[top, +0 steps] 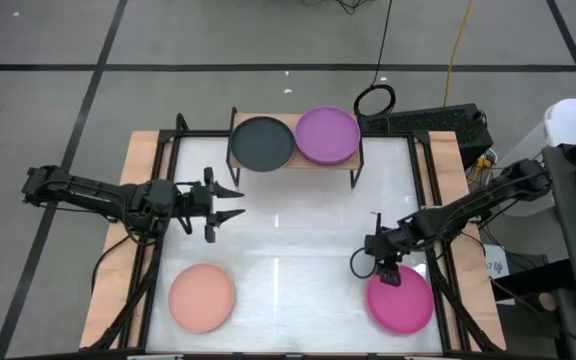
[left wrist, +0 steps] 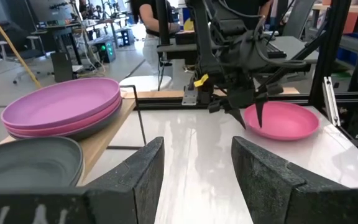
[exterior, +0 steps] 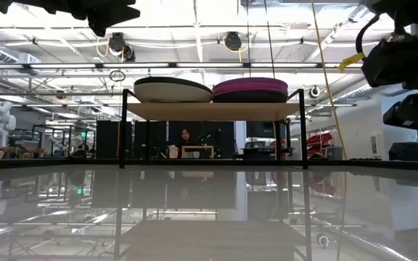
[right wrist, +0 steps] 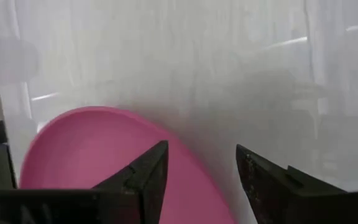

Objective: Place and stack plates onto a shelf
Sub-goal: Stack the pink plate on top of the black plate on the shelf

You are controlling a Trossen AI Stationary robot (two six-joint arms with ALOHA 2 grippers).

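High view: the shelf (top: pixel 295 152), a light-wood board on black legs, stands at the far middle of the white table (top: pixel 298 225) and carries two stacks side by side, a dark grey plate (top: pixel 262 142) on its left half and a purple plate (top: pixel 328 134) on its right half, the two rims touching or nearly so. A salmon plate (top: pixel 202 297) lies on the table at the near left; a magenta plate (top: pixel 400 300) lies at the near right. The left gripper (top: pixel 234 208) hangs over the table's left middle, fingers spread and empty, pointing toward the centre. The right gripper (top: pixel 376 270) sits at the magenta plate's far-left rim, fingers parted, holding nothing. Low view: the shelf (exterior: pixel 212 111) bears a left stack with a beige plate (exterior: pixel 173 91) under a dark rim, and a right stack of purple and magenta layers (exterior: pixel 256 89) over a dark one (exact count cannot be told). Left wrist view: own fingers (left wrist: pixel 143 172) apart; the purple stack (left wrist: pixel 64 107) rests on the shelf beside the grey plate (left wrist: pixel 30 163); farther off, the right gripper (left wrist: pixel 247 109) hangs at the rim of the magenta plate (left wrist: pixel 284 120). Right wrist view: own fingers (right wrist: pixel 148 169) released, one over the magenta plate (right wrist: pixel 98 149), the other over bare table.
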